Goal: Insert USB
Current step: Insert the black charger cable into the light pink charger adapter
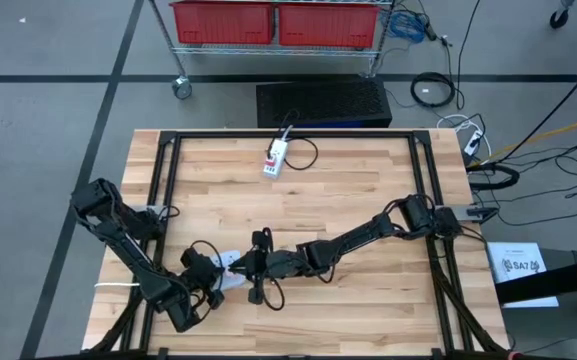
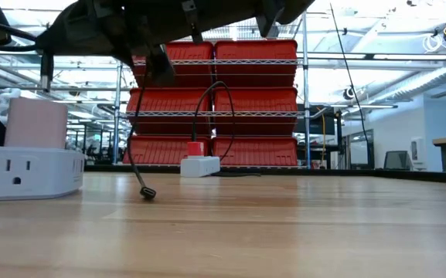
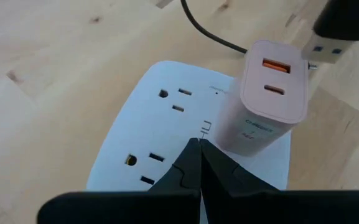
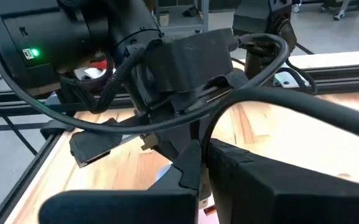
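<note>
Left gripper (image 3: 199, 149): fingers together, tips pressed down on the white power strip (image 3: 160, 124), pinning it flat to the table (image 1: 368, 200). Nothing is held between them.

Right gripper (image 1: 251, 264): fingers clamped on the black cable's plug body; the silver USB plug (image 3: 321, 50) sticks out from that dark grip in the left wrist view.

Key relation: the pink charger (image 3: 269, 87) stands upright in the strip just past the left fingertips, its port face turned up toward the wrist camera. The plug sits just beside the charger's upper corner, off to one side of the ports, not yet lined up and not inserted. Its long axis seems to run down the way the charger stands and not across the port face, so I judge the coming move needs a shift of the plug sideways over the port, then a short push. The right arm is the nearer and the only one carrying the plug.

Look of things: charger is pale pink with rounded edges and two ports, one wide with an orange tongue, one small oval below it. Black cable (image 2: 141, 166) hangs in a loop, with its free end resting on the wood.
</note>
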Controlling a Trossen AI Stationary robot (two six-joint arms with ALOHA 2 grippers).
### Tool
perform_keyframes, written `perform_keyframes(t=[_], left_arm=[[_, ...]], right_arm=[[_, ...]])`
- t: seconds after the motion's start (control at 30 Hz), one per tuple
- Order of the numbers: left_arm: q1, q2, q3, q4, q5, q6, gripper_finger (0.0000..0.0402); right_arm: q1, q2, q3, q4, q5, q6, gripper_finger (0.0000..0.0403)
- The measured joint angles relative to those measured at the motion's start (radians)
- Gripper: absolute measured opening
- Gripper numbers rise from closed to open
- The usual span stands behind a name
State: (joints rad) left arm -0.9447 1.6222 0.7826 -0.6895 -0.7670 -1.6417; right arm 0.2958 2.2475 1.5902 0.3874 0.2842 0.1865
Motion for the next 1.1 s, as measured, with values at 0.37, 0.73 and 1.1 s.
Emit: perform_keyframes(t=[0.37, 0.73, 1.1], left_arm=[[0.000, 0.000, 0.000, 0.002, -0.001, 0.000, 0.0001], [0.001, 0.000, 0.000, 0.003, -0.001, 0.000, 0.0001], [0.001, 0.000, 0.000, 0.003, -0.001, 0.000, 0.0002]], right_arm=[[-0.002, 0.038, 0.002, 0.035, 0.032, 0.002, 0.0000], [-0.005, 0.040, 0.002, 0.028, 0.032, -0.004, 0.0000], [-0.005, 0.042, 0.003, -0.017, 0.032, 0.009, 0.0000]])
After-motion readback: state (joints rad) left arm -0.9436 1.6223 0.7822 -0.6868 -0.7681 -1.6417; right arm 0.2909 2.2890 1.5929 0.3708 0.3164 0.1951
